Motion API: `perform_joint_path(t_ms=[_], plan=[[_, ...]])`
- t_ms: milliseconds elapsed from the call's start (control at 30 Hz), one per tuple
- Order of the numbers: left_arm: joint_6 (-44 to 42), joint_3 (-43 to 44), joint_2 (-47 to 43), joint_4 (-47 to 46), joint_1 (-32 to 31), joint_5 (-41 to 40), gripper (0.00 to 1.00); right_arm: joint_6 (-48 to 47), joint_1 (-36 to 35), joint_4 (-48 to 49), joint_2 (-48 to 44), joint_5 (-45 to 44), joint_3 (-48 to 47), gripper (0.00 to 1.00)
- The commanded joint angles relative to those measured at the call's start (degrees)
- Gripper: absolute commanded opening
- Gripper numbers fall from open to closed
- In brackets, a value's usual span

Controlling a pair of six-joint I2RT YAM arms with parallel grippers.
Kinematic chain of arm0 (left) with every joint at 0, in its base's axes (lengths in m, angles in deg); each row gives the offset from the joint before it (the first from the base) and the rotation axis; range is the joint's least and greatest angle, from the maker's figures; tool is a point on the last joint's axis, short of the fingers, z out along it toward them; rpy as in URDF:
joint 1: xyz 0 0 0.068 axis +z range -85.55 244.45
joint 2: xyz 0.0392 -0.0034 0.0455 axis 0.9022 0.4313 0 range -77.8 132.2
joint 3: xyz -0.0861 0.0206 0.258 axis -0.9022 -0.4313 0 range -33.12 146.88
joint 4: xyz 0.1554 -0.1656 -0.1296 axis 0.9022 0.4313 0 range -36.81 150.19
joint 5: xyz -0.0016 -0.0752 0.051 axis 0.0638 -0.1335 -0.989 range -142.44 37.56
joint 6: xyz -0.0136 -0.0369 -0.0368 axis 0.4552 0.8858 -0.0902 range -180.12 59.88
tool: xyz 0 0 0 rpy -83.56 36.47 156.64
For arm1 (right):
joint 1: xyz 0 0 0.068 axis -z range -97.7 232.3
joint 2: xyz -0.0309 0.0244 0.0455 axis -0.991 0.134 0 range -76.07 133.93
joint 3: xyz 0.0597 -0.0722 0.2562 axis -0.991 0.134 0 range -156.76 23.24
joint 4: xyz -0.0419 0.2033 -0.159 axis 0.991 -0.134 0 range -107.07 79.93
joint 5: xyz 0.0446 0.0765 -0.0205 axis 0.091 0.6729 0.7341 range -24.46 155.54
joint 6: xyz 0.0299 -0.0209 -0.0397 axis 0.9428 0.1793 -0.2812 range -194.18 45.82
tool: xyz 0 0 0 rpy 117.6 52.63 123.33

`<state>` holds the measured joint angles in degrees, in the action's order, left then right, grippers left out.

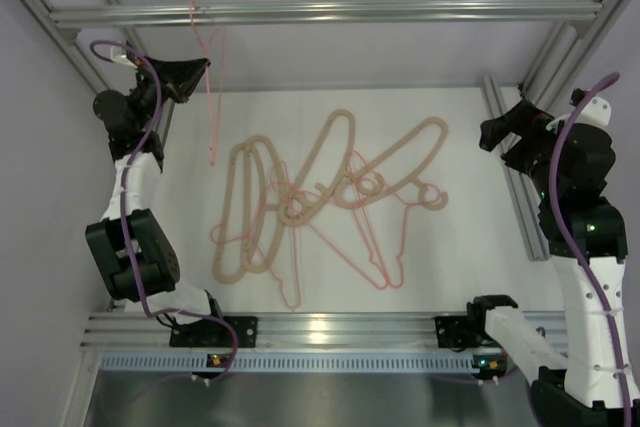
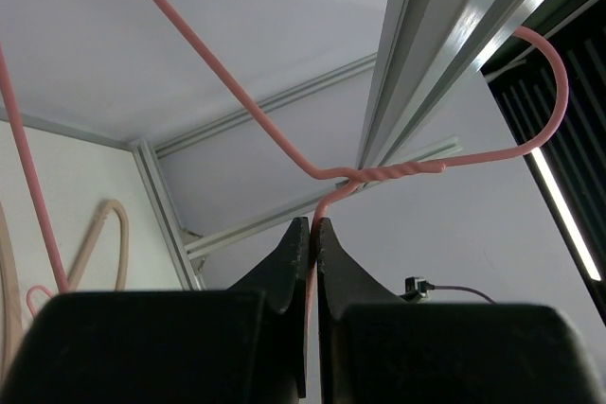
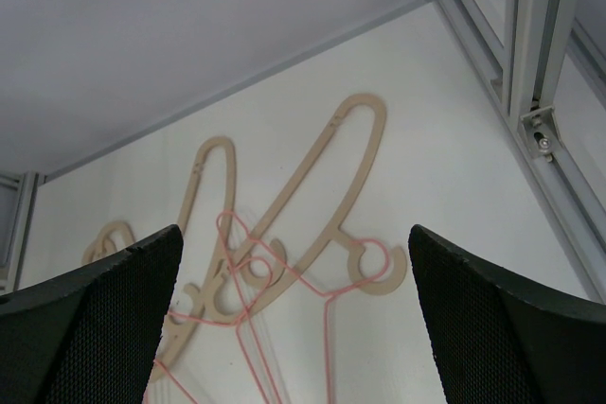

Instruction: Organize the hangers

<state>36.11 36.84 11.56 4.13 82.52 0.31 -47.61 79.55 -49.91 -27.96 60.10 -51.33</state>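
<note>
My left gripper (image 1: 196, 73) is raised at the back left and shut on a thin pink wire hanger (image 1: 214, 107). The hanger's hook sits at the overhead aluminium rail (image 1: 320, 13). In the left wrist view the jaws (image 2: 312, 226) pinch the wire just below its twisted neck (image 2: 398, 172), and the hook (image 2: 559, 92) curves over the rail (image 2: 445, 35). Several beige hangers (image 1: 330, 162) and pink wire hangers (image 1: 365, 247) lie tangled in the middle of the white table. My right gripper (image 1: 497, 133) is open and empty, high at the right; its view (image 3: 294, 234) looks down on a beige hanger (image 3: 331, 153).
Aluminium frame posts stand at both back corners. A rail (image 1: 510, 177) lies along the table's right side and another (image 1: 320, 327) along the front edge by the arm bases. The overhead rail spans the back.
</note>
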Motion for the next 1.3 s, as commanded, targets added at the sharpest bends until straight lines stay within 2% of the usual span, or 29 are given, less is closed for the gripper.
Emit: perform_joint_path(t_ms=[0,233,433,733,1267], plan=[[2.7,4.9,-1.5,0.6,0.7,-8.0,0.00,-0.2,0.7,2.7,-0.8,0.2,-0.4,0.99],[-0.3,8.3,-3.2,3.3,0.7,-7.8,0.00,-0.1,0.7,2.7,-0.7,0.2,-0.4,0.99],[1.5,8.9,-3.0,1.0,0.7,-7.3,0.00,-0.1,0.7,2.7,-1.1,0.2,-0.6,0.99],[1.6,8.5,-2.1,2.5,0.7,-6.2,0.00,0.2,0.7,2.7,-1.3,0.5,0.0,0.99],[2.8,-3.9,-3.7,-3.0,0.7,-5.5,0.00,0.7,0.7,2.7,-2.0,0.8,1.0,0.99]])
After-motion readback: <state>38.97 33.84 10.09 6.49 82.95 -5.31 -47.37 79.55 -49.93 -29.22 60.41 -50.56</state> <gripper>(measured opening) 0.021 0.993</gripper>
